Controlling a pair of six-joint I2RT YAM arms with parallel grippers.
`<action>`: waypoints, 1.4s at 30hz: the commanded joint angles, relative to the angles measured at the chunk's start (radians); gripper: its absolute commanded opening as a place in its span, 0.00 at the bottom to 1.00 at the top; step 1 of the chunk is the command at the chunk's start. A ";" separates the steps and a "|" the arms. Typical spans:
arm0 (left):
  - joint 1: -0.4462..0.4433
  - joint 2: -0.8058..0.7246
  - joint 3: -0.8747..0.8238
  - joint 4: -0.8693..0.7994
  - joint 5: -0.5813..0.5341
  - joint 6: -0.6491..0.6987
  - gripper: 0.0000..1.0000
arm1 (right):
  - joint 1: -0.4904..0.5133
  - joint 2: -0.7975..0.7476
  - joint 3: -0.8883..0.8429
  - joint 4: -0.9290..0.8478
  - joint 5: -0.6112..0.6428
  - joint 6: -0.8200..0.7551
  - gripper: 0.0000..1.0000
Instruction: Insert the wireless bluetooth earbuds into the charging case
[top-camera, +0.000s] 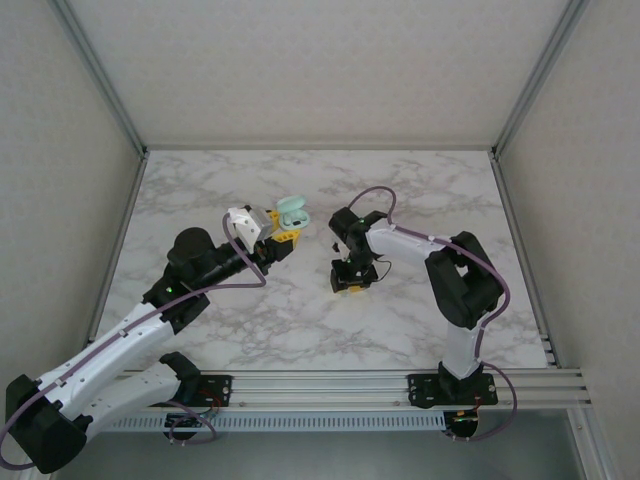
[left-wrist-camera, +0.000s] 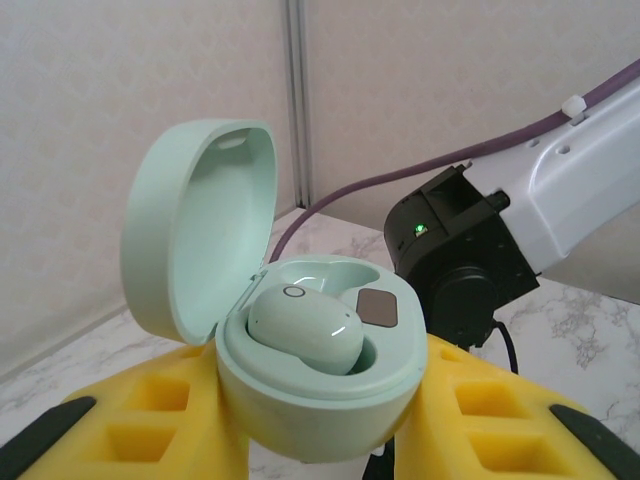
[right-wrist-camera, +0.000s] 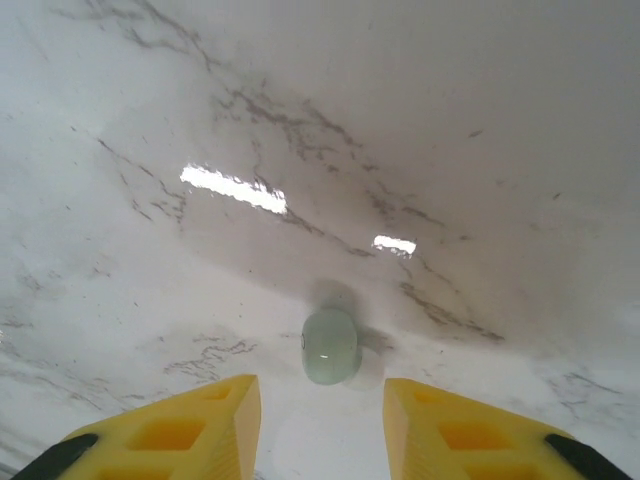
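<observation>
Top cam: the left gripper (top-camera: 278, 238) is lifted off the marble table (top-camera: 420, 200) and has the mint charging case (top-camera: 293, 211) clamped in it, lid flipped up. The right gripper (top-camera: 350, 284) points straight down at the table, a bit to the right of the case and well apart from it. What's inside the case is too small to read from up here.

Left wrist cam fills that in. The yellow fingers (left-wrist-camera: 150, 430) squeeze the charging case (left-wrist-camera: 330, 400) from both sides. One seated earbud (left-wrist-camera: 305, 328) sits in the nearer well, and the other well is bare with a dark contact patch on the raised face beside it. The right arm (left-wrist-camera: 560, 190) is behind it, with a green light (left-wrist-camera: 415, 228) glowing.

Right wrist cam gives the detail the top view is too far off for. A loose earbud (right-wrist-camera: 330, 346), pale green, lies on the table (right-wrist-camera: 450, 150). It's just ahead of the right gripper (right-wrist-camera: 318, 395), lined up with the gap between the fingers. The jaws stand apart, nothing between them, and neither finger touches the bud.
</observation>
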 joint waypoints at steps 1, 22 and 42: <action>-0.008 -0.008 0.004 0.002 -0.006 -0.002 0.15 | 0.010 -0.001 0.042 -0.046 0.056 -0.024 0.37; -0.008 -0.010 0.003 -0.005 -0.006 -0.001 0.15 | 0.046 0.121 0.106 -0.080 0.089 -0.055 0.33; -0.009 -0.008 0.003 -0.010 -0.006 0.001 0.15 | 0.048 0.096 0.103 -0.085 0.139 -0.047 0.19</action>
